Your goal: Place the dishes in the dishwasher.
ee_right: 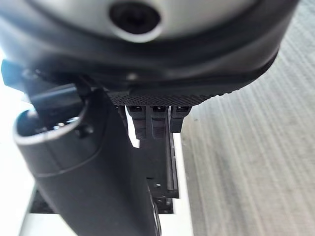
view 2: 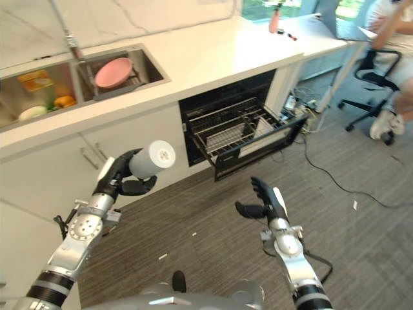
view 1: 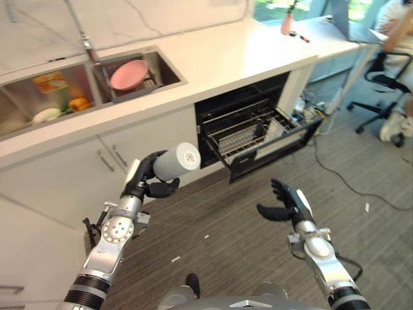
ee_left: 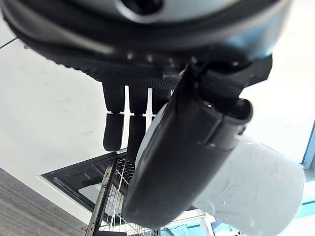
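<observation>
My left hand (view 1: 147,178) is shut on a white cup (view 1: 176,161), held on its side in front of the white cabinet doors, left of the dishwasher. The cup (ee_left: 256,189) also shows past the thumb in the left wrist view. The dishwasher (view 1: 248,126) stands open under the counter, its wire rack (view 1: 240,132) pulled out behind the upright door. A pink plate (view 1: 129,74) leans in the right sink basin (view 1: 169,72). My right hand (view 1: 288,202) hovers open over the floor, in front of the dishwasher door and holding nothing.
The left sink basin (view 1: 26,116) holds a white vegetable with green leaves and orange and yellow items. A long white counter (view 1: 219,55) runs above. At the far right a person sits on an office chair (view 1: 387,81). Cables lie on the grey floor right of the dishwasher.
</observation>
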`<state>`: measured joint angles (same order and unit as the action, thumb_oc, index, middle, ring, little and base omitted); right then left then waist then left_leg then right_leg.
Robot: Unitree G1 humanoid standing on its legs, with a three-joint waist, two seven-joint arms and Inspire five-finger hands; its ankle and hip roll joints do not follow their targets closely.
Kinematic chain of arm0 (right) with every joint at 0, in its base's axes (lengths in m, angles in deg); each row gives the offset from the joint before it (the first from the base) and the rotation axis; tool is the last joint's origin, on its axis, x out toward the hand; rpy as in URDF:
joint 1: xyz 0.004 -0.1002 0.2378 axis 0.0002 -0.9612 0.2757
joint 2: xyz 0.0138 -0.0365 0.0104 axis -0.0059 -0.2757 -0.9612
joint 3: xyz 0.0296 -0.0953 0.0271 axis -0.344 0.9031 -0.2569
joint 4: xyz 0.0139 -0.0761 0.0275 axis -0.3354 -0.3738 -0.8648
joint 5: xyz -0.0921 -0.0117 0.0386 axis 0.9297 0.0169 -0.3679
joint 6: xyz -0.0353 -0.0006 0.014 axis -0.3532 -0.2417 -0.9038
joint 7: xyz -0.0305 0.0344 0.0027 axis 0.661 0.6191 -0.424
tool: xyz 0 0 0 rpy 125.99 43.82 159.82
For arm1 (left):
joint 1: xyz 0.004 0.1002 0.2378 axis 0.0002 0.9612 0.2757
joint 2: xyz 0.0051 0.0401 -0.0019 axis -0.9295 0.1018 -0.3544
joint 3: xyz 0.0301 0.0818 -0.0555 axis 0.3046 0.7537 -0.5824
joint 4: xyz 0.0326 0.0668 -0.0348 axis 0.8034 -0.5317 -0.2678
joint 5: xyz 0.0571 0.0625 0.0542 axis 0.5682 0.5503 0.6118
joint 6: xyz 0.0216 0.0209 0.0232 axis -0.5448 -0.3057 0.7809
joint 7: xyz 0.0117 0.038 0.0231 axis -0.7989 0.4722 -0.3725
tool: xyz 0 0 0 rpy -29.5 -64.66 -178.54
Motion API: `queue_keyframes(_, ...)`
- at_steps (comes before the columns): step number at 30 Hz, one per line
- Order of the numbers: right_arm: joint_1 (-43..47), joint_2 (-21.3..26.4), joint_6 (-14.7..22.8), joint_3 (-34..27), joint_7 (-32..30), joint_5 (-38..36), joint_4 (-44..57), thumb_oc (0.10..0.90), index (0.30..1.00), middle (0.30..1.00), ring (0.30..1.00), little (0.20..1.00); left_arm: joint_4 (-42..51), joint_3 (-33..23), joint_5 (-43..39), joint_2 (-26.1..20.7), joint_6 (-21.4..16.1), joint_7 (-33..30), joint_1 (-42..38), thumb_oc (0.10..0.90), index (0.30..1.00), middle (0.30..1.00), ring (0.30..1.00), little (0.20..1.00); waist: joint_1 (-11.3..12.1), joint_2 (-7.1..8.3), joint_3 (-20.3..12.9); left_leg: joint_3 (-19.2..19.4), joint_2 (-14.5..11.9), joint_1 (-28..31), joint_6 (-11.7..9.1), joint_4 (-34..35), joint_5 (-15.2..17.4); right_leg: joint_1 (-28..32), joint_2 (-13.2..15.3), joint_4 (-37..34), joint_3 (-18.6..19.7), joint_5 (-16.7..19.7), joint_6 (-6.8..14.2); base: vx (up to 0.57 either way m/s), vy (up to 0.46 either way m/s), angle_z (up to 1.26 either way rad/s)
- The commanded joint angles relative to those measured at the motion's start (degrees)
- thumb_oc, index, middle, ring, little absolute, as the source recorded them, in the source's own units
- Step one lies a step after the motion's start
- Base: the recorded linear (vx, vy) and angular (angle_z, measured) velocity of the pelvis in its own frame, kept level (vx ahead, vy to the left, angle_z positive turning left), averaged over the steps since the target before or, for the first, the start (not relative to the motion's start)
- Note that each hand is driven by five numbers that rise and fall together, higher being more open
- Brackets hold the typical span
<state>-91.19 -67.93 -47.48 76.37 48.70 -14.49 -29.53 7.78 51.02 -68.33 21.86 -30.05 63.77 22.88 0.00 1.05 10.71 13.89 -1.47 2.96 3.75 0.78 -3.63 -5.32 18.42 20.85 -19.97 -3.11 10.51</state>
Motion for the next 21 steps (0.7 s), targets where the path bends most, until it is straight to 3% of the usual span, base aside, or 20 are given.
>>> queue_keyframes(1, 7.14, 3.31, 7.68, -4.97, -1.73, -3.64, 7.23, 0.8, 0.9, 0.9, 0.9, 0.9, 10.22, -2.5, -1.37, 1.02, -8.01, -1.35, -2.19, 0.4, 0.3, 0.3, 0.3, 0.3, 0.75, -0.1, -1.95, -3.65, -3.93, 2.14, -4.67, -2.96, 8.62, -0.12, -3.66, -11.97, 1.16, 5.46, 0.14, 0.1, 0.034, -0.74)
queue_keyframes(6, 8.32, 2.55, 9.72, -5.56, -1.23, -5.93, 14.48, 0.8, 0.9, 0.9, 0.9, 0.9, 10.2, -2.12, -0.85, 1.76, -9.19, -2.78, -4.86, 0.4, 0.3, 0.3, 0.3, 0.3, -0.4, -0.16, -1.42, -3.37, -3.68, 3.65, -4.91, -1.75, 9.23, -3.36, -3.82, -18.42, 2.53, 8.34, 0.91, 0.17, -0.005, -0.24)
queue_keyframes(8, 7.81, 1.46, 10.74, -5.34, 0.17, -10.06, 17.73, 0.8, 0.9, 0.9, 0.9, 0.9, 10.81, -1.98, -1.73, 2.11, -9.42, -2.7, -6.34, 0.4, 0.3, 0.3, 0.3, 0.3, -0.45, 0.2, -1.93, -3.67, -3.37, 4.94, -5.39, -2.44, 11.67, -1.09, -3.8, -20.1, 0.12, 8.26, 1.4, 0.22, -0.071, 0.17)
queue_keyframes(9, 7.67, 1.49, 10.69, -5.4, 0.28, -10.25, 17.9, 0.8, 0.9, 0.9, 0.9, 0.9, 10.85, -2.0, -1.8, 2.08, -9.42, -2.64, -6.3, 0.4, 0.3, 0.3, 0.3, 0.3, -0.58, 0.59, -1.73, -3.2, -3.07, 4.51, -5.28, -2.69, 11.04, -1.25, -3.41, -20.28, -0.56, 9.02, 0.96, 0.19, -0.106, 0.24)
queue_keyframes(11, 5.67, -0.1, 10.79, -3.37, 3.81, -17.85, 20.28, 0.8, 0.9, 0.9, 0.9, 0.9, 10.48, -2.74, -5.68, 3.73, -9.6, -2.24, -5.77, 0.4, 0.3, 0.3, 0.3, 0.3, -0.77, 1.35, -3.22, -3.26, -4.76, 6.31, -6.74, -5.01, 13.35, 1.1, -4.77, -19.62, -1.02, 7.79, 0.08, 0.28, -0.212, 0.08)
queue_keyframes(14, 5.21, -0.44, 10.35, -1.33, 6.04, -23.32, 21.1, 0.8, 0.9, 0.9, 0.9, 0.9, 10.0, -2.82, -7.82, 5.05, -9.69, -1.93, -4.92, 0.4, 0.3, 0.3, 0.3, 0.3, -0.94, 1.2, -3.94, -3.63, -6.54, 6.84, -7.36, -8.31, 14.29, 2.39, -6.23, -19.27, -0.71, 6.49, -1.15, 0.24, -0.204, -0.04)
queue_keyframes(16, 5.59, -0.7, 10.1, 0.33, 7.81, -29.29, 22.03, 0.8, 0.9, 0.9, 0.9, 0.9, 9.31, -2.74, -9.13, 5.48, -9.93, -2.22, -5.27, 0.4, 0.3, 0.3, 0.3, 0.3, -0.72, 1.01, -3.55, -5.08, -8.52, 3.05, -8.99, -19.21, 11.48, 3.84, -7.93, -19.04, -0.54, 4.67, -3.26, 0.16, -0.303, -0.14)
queue_keyframes(17, 5.96, 0.02, 9.72, 1.79, 8.64, -32.63, 23.44, 0.8, 0.9, 0.9, 0.9, 0.9, 8.81, -2.33, -10.07, 5.74, -10.39, -3.1, -6.52, 0.4, 0.3, 0.3, 0.3, 0.3, 0.1, 1.45, -1.63, -7.68, -9.31, -3.38, -10.65, -32.0, 6.51, 5.6, -8.62, -19.08, -0.74, 3.05, -5.47, 0.08, -0.309, -0.24)
queue_keyframes(18, 5.94, 0.3, 9.57, 2.14, 9.15, -33.79, 23.93, 0.8, 0.9, 0.9, 0.9, 0.9, 8.53, -2.23, -10.25, 5.93, -10.64, -3.51, -6.84, 0.4, 0.3, 0.3, 0.3, 0.3, 0.01, 1.59, -1.17, -8.19, -9.56, -5.59, -10.84, -34.84, 5.57, 6.24, -9.02, -19.3, -1.25, 2.18, -6.29, 0.08, -0.238, -0.16)
queue_keyframes(19, 5.94, 0.54, 9.12, 2.6, 9.23, -34.46, 24.48, 0.8, 0.9, 0.9, 0.9, 0.9, 8.49, -2.2, -10.44, 5.92, -10.69, -3.8, -7.45, 0.4, 0.3, 0.3, 0.3, 0.3, 0.09, 1.66, -0.95, -8.56, -9.58, -6.83, -10.82, -34.02, 5.31, 6.72, -9.36, -19.52, -1.47, 1.5, -6.66, 0.14, -0.073, 0.12)
queue_keyframes(21, 5.58, 0.68, 8.46, 3.6, 10.89, -37.18, 25.14, 0.8, 0.9, 0.9, 0.9, 0.9, 8.53, -1.92, -10.0, 6.02, -10.43, -3.78, -7.81, 0.4, 0.3, 0.3, 0.3, 0.3, 0.23, 1.7, -1.22, -8.49, -9.61, -6.91, -10.34, -26.15, 7.0, 7.98, -9.4, -20.52, -1.6, 0.82, -5.89, 0.19, 0.047, 0.2)
